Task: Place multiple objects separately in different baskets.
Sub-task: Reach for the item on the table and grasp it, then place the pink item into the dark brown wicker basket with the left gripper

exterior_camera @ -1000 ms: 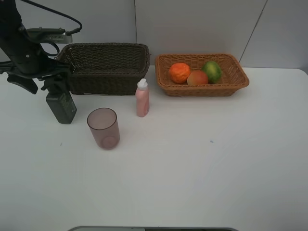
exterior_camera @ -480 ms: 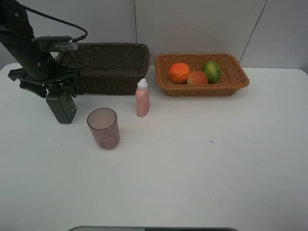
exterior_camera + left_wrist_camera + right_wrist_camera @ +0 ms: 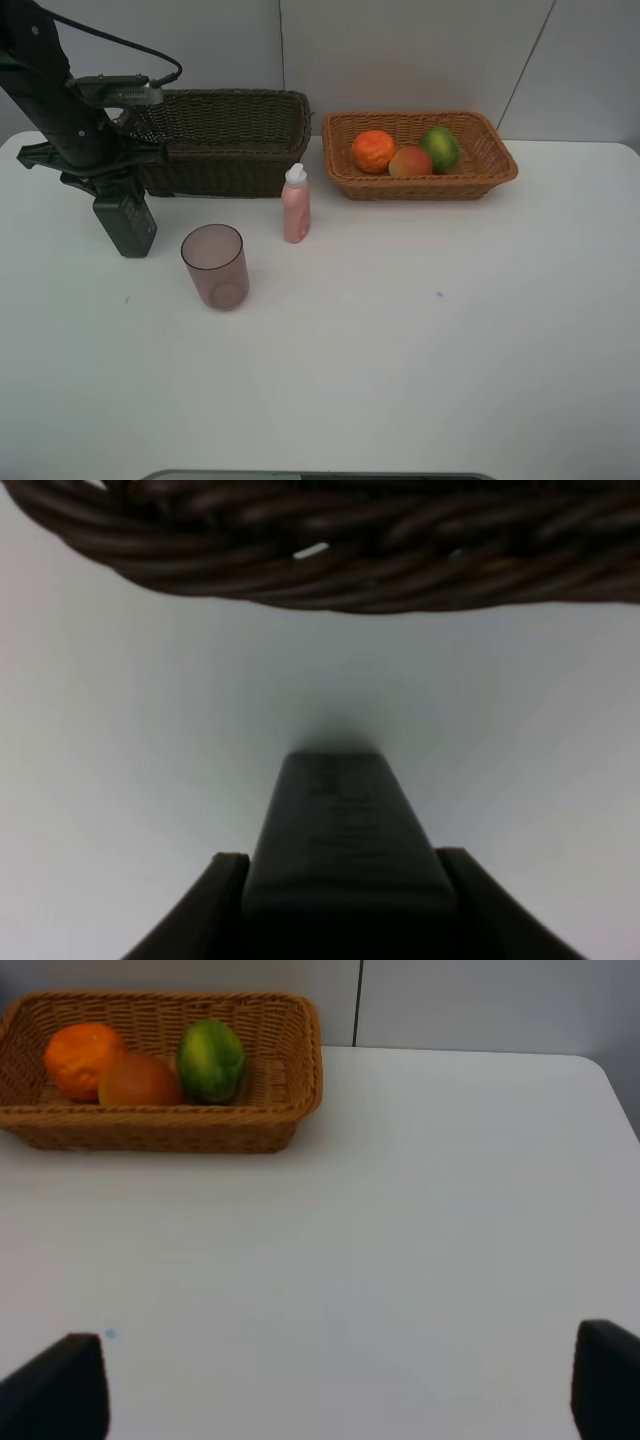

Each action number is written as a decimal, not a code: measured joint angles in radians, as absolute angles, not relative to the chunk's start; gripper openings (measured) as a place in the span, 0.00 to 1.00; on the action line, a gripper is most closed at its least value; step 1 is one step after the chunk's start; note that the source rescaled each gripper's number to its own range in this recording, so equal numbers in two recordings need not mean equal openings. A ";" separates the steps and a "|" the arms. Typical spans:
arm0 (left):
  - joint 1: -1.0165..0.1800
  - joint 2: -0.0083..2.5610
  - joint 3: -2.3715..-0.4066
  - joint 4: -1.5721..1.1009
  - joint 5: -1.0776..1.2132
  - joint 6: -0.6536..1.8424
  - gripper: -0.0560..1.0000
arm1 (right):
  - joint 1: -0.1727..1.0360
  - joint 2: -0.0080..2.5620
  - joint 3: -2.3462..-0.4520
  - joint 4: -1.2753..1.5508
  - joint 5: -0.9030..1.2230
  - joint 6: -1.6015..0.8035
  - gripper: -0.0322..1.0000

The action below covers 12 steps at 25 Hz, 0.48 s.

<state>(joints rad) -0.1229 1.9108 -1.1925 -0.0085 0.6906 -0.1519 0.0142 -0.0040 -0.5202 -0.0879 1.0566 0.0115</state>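
My left gripper [image 3: 112, 188] is shut on the top of the dark green box, which stands on the table in front of the dark brown basket [image 3: 225, 160]. In the left wrist view the box [image 3: 345, 840] sits between the jaws, with the dark basket [image 3: 350, 550] beyond. The purplish cup [image 3: 214, 265] and the pink bottle [image 3: 295, 205] stand on the table. The light basket [image 3: 500, 165] holds the orange [image 3: 373, 151], the red-orange fruit [image 3: 409, 161] and the green citrus [image 3: 441, 147]. My right gripper [image 3: 330, 1390] is open and empty, out of the exterior view.
The white table [image 3: 420, 330] ends at a wall behind the baskets. In the right wrist view the light basket [image 3: 300, 1080] with its three fruits lies far off, and bare table [image 3: 400, 1240] lies between it and the gripper.
My left gripper has shifted right over the box and its jaws have closed around the box's top. The box has stayed in place.
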 joint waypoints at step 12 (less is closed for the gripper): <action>-0.123 1.911 -1.193 -0.009 0.691 -0.152 0.48 | 0.014 -0.004 -0.520 -0.088 1.057 0.012 0.93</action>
<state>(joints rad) -0.1229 1.9108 -1.1925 -0.0088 0.6906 -0.1519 0.0142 -0.0040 -0.5202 -0.0879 1.0566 0.0115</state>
